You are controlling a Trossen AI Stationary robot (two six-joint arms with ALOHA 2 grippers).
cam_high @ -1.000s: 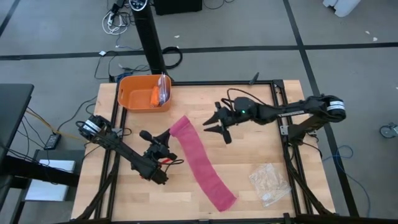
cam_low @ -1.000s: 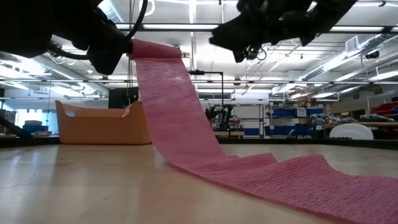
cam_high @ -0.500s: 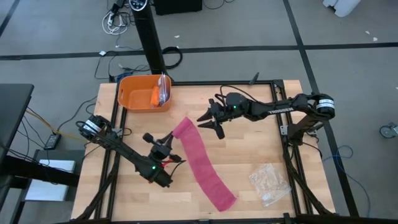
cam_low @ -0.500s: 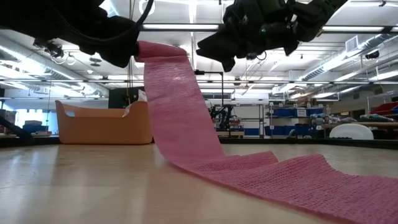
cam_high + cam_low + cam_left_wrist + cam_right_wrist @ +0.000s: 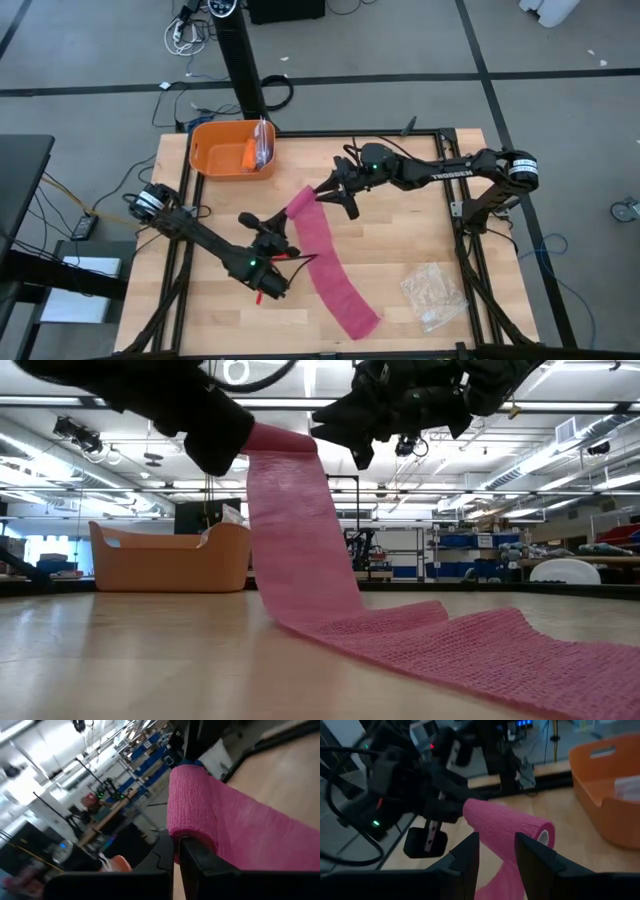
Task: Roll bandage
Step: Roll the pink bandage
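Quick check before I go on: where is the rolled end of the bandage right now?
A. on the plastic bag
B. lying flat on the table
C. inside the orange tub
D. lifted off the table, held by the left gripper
D: in the low view the bandage rises from the table to the left gripper, which clamps its rolled end; the right gripper is open beside it.

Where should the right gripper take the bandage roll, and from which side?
Probably the free end of the bandage roll, opposite the left gripper, which holds the other end up off the table. Come level from the right arm's side, the open right gripper straddling the roll, and pinch across its round body.
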